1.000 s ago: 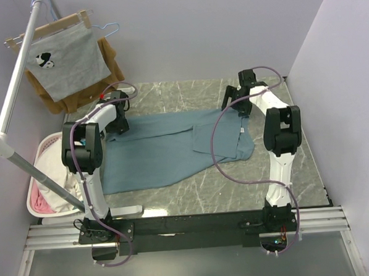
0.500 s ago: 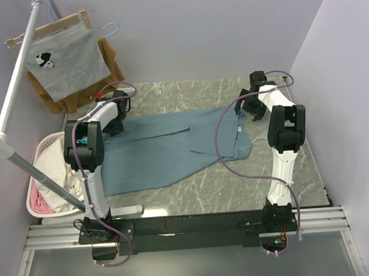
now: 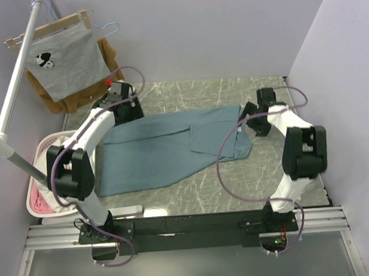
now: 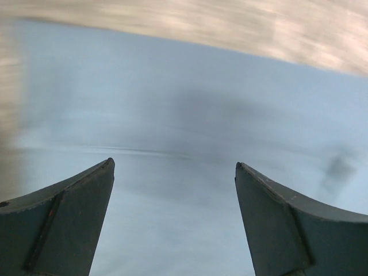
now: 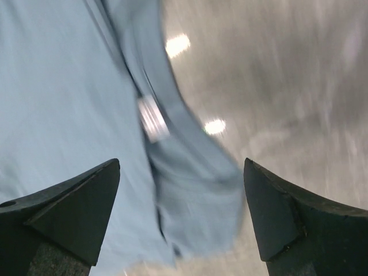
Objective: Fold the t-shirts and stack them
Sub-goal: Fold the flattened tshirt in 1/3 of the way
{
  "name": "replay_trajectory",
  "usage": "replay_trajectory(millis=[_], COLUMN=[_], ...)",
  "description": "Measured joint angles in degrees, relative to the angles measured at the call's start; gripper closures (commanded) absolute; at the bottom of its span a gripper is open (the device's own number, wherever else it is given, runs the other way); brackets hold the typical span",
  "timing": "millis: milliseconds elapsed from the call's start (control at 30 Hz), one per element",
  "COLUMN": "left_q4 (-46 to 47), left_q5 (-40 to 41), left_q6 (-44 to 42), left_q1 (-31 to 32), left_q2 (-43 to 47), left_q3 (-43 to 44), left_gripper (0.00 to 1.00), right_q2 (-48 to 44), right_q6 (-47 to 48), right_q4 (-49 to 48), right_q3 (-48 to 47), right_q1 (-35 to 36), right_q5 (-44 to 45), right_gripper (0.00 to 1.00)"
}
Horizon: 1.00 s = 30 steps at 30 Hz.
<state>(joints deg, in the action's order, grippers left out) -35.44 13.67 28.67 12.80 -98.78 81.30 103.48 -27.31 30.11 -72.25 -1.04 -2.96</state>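
A large teal-blue t-shirt (image 3: pixel 166 145) lies spread flat across the middle of the marble table, with one side folded inward at its right end. My left gripper (image 3: pixel 126 108) hovers near the shirt's far-left corner. In the left wrist view the left gripper (image 4: pixel 174 167) is open, with only blurred blue cloth (image 4: pixel 190 132) below it. My right gripper (image 3: pixel 253 119) sits at the shirt's right edge. In the right wrist view the right gripper (image 5: pixel 181 164) is open above the collar end, where the white neck label (image 5: pixel 152 118) shows. Neither gripper holds anything.
A grey printed shirt (image 3: pixel 66 61) and a brown garment (image 3: pixel 110 60) hang on hangers at the back left. A white rail pole (image 3: pixel 14 85) slants over a laundry basket (image 3: pixel 38 173) holding pale cloth. A wall stands close on the right.
Both arms have swung outward. The left gripper moved up and away from the far-left corner of the shirt. The right gripper moved right and nearer along the shirt's right edge. Both wrist views are motion-blurred.
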Motion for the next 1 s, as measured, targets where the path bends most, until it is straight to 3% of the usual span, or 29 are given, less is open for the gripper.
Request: replay_trajectory(millis=[133,367,667,767,867,967,1000], left_q4=[6.19,8.92,9.77,9.79,9.84,9.86,9.86], left_q5=[-8.31,-12.39,-12.72,-12.37,-12.28,-12.02,-11.91], left_q6=[-0.42,-0.46,-0.44,-0.44,-0.42,-0.42,-0.44], left_q1=[6.36,13.84,15.87,16.13,16.41,16.65,16.68], left_q2=[2.16,-4.85,-9.84,-10.25,-10.34,-10.6,-10.73], left_q3=[-2.89,-4.28,-4.46,-4.46,-4.46,-4.46,-4.46], left_gripper=[0.11,0.12,0.12,0.12,0.12,0.12,0.12], right_q2=[-11.52,-24.35,-24.28,-22.49,-20.79,-18.62,-17.88], right_q6=[-2.16,-5.62,-8.5,-8.83,-8.72,-8.17,-8.09], right_q4=[-2.25,-4.2,-7.74,-9.55,-10.71,-12.13,-12.55], right_q3=[13.68,27.91,32.52,32.52,31.98,30.91,30.73], right_q1=[0.37,2.6,3.06,3.06,3.06,3.06,3.1], right_q5=[-0.74,-1.46,-2.45,-2.43,-2.12,-2.23,-2.58], right_gripper=[0.08,0.12,0.32,0.42,0.61,0.97,1.0])
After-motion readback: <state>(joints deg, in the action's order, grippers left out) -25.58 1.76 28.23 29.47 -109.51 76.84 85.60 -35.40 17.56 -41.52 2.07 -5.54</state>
